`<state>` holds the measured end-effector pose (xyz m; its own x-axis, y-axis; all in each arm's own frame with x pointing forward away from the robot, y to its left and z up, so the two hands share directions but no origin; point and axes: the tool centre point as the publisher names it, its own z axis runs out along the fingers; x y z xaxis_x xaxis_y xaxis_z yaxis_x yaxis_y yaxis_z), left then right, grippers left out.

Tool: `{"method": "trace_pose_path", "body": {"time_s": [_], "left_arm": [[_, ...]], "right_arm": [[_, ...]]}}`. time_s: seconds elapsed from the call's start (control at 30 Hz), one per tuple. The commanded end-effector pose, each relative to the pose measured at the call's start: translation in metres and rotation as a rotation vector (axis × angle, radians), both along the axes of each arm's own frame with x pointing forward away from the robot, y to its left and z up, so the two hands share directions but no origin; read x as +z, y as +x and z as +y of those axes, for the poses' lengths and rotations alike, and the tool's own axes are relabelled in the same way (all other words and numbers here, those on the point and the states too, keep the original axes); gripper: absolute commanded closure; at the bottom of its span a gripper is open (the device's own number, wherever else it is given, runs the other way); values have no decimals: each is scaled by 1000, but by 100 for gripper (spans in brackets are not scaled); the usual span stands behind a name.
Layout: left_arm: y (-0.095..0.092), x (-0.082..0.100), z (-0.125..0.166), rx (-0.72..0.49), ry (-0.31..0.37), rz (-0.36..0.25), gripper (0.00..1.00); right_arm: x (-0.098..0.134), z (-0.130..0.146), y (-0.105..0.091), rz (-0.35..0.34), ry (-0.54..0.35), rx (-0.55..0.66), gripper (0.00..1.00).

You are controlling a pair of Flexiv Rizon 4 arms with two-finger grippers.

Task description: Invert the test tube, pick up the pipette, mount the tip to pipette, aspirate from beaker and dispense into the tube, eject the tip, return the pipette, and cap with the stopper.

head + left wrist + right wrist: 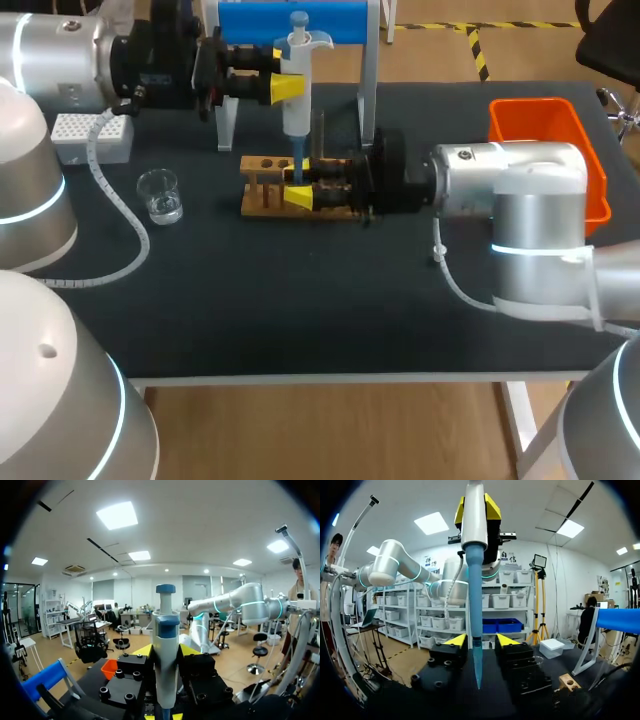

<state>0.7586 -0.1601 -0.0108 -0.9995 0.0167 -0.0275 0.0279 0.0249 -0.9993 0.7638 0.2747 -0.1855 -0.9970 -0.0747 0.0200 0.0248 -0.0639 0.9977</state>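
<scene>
Head view: right gripper hides the lower end of the white-and-blue plastic pipette and much of the brown wooden tube rack. Whether that gripper grips anything: it does not.

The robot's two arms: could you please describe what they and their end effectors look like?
Both the left arm and the right arm are rounded silver-white cylinders with glowing cyan rings at the joints. A white cable trails from each. The left end effector and the right end effector are black, blocky bodies with bolt heads and bright yellow wedge tips.
</scene>
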Motion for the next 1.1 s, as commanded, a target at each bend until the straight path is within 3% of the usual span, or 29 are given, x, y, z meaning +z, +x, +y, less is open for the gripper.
{"method": "trace_pose_path", "body": {"time_s": [0.03, 0.67, 1.1], "left_arm": [[0, 0, 0, 0, -1, -1, 100], [0, 0, 0, 0, -1, -1, 100], [0, 0, 0, 0, -1, -1, 100]], "right_arm": [[-3, -3, -3, 3, -6, -2, 0], [-58, -21, -8, 56, -30, 10, 0], [-61, -25, -8, 51, -48, 0, 0]]}}
